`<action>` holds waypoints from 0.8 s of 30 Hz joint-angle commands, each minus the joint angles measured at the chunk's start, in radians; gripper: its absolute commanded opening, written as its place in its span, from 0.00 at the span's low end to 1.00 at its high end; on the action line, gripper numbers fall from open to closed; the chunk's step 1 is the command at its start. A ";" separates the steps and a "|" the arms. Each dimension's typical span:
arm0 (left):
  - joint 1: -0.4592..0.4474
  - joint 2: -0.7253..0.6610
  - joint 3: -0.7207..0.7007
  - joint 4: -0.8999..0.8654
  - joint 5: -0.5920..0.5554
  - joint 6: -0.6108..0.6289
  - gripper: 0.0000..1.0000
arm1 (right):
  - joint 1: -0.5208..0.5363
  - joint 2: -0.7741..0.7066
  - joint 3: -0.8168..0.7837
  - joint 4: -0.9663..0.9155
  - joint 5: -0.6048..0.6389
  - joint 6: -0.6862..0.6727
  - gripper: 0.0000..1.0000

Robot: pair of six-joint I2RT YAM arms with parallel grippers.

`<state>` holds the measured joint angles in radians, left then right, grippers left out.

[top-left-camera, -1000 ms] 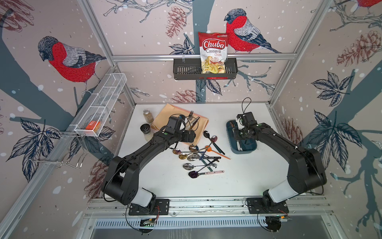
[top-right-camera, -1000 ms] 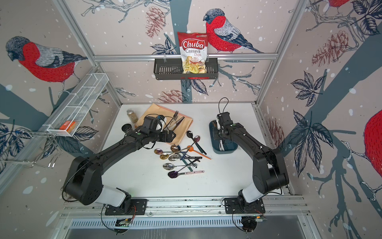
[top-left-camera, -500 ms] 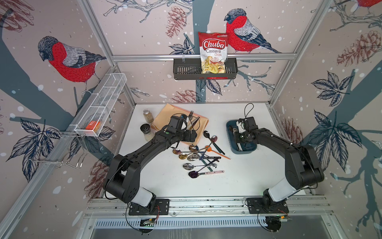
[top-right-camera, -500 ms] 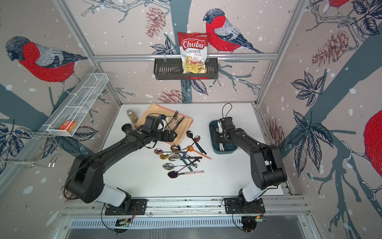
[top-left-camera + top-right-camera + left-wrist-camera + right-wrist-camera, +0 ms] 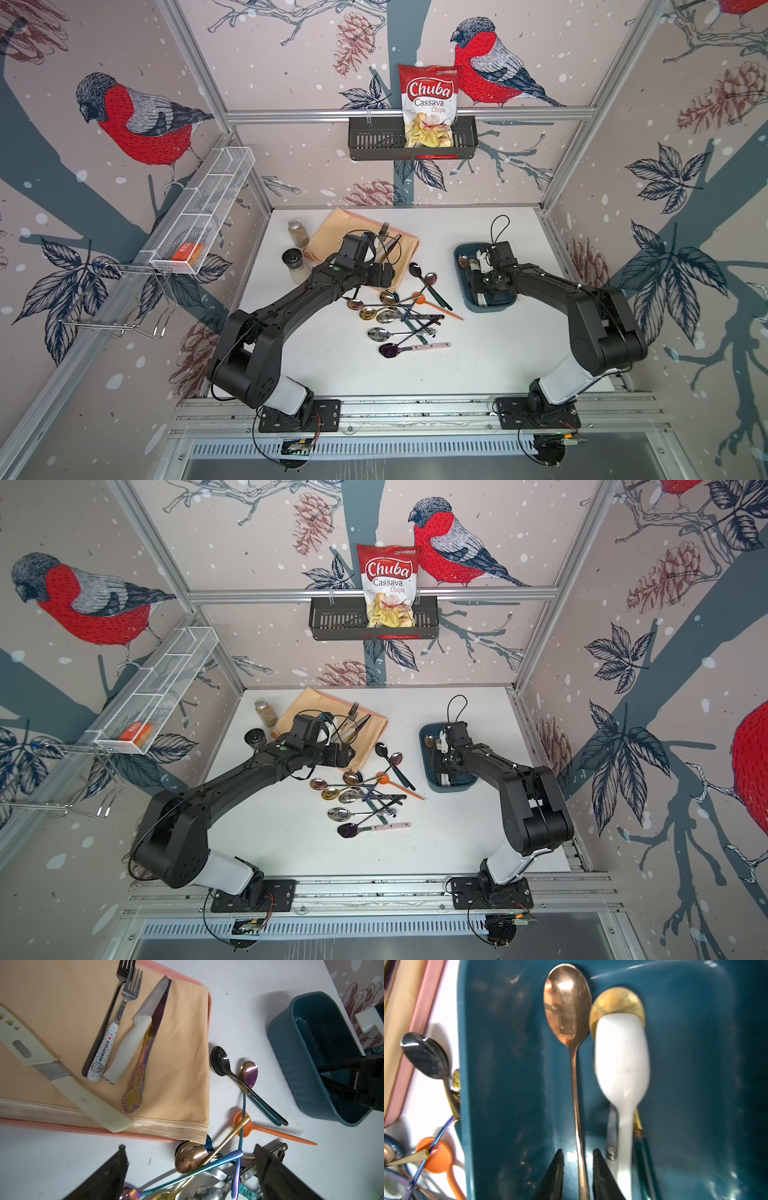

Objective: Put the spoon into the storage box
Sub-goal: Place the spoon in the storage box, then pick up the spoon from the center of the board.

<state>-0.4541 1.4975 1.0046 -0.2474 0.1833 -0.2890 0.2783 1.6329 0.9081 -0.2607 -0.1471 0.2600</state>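
The rose-gold metal spoon (image 5: 569, 1028) lies flat on the floor of the dark teal-blue plastic storage box (image 5: 500, 1064). Its long axis runs along the box's length, with the bowl toward the box's end away from the arm bases and the handle toward the nearer end. The right gripper (image 5: 577, 1150) is down in that nearer end. Its black fingers stand slightly parted on either side of the handle, a sliver of gap on each side, clamping nothing.

Just beside the spoon and parallel to it, a white spoon (image 5: 622, 1059) lies on top of a gold-bowled spoon (image 5: 614, 1000) with a dark green handle. A grey metal handle (image 5: 611, 1132) sits there too, its head hidden. That makes three spoon bowls in the box.

Outside the box, on its left-arm side, a tangled pile of loose coloured spoons (image 5: 395, 320) lies on the white table (image 5: 478, 357), too overlapped to count. The left gripper (image 5: 189, 1147) hangs over that pile, jaws wide apart and empty. Past the pile from the box, a peach cloth (image 5: 176, 1053) carries two forks (image 5: 129, 991) and three knives (image 5: 133, 1043).
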 commanded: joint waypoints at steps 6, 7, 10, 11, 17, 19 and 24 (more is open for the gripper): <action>0.001 -0.025 -0.001 0.005 -0.021 0.002 0.96 | 0.029 -0.022 0.112 -0.136 0.167 -0.085 0.36; 0.008 -0.030 -0.026 0.006 -0.019 -0.004 0.96 | 0.043 -0.025 0.135 -0.156 0.191 -0.098 0.36; 0.047 -0.062 -0.072 0.039 0.019 -0.046 0.96 | 0.095 -0.028 0.202 -0.204 0.247 -0.130 0.36; 0.066 -0.075 -0.090 0.052 0.035 -0.062 0.96 | 0.109 -0.027 0.223 -0.218 0.254 -0.135 0.35; 0.183 -0.148 -0.200 0.092 0.096 -0.121 0.96 | 0.232 0.029 0.340 -0.260 0.260 -0.177 0.33; 0.206 -0.166 -0.218 0.087 0.097 -0.122 0.96 | 0.276 0.072 0.366 -0.266 0.263 -0.193 0.33; 0.229 -0.193 -0.243 0.080 0.100 -0.121 0.96 | 0.351 0.185 0.395 -0.267 0.276 -0.208 0.36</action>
<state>-0.2317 1.3170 0.7704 -0.2058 0.2634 -0.3973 0.6064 1.7802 1.2903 -0.4992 0.1032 0.0776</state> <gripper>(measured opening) 0.963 0.354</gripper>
